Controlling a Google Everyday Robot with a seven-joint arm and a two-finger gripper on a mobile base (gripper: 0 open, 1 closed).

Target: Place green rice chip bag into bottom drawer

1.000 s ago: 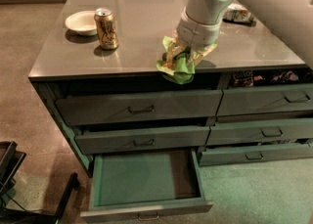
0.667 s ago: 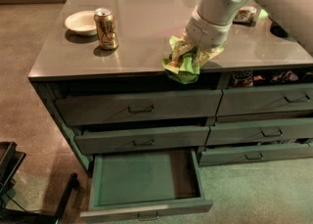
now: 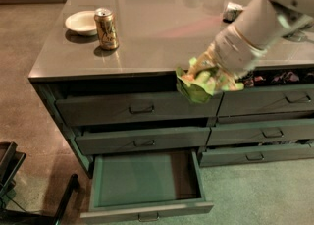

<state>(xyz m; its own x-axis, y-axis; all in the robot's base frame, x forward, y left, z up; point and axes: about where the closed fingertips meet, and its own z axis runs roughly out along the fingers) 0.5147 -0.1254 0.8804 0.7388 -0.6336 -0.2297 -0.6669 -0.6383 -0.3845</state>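
Note:
The green rice chip bag (image 3: 200, 84), crinkled lime-green with pale and orange patches, hangs in the air in front of the counter's front edge, level with the top drawers. My gripper (image 3: 212, 70) is shut on the bag from above right; the white arm reaches in from the upper right. The bottom drawer (image 3: 147, 205) of the left stack is pulled wide open, and its plain teal-green inside shows nothing in it. The bag is above and to the right of the open drawer.
A gold soda can (image 3: 106, 28) and a white bowl (image 3: 81, 22) stand at the counter's (image 3: 162, 17) left. A small dark silvery packet (image 3: 231, 11) lies at the back right. Black chair parts (image 3: 10, 170) stand at the lower left on the floor.
The gripper with the bag has moved forward at about the same height, further out past the front edge. The drawer, can and bowl have not moved.

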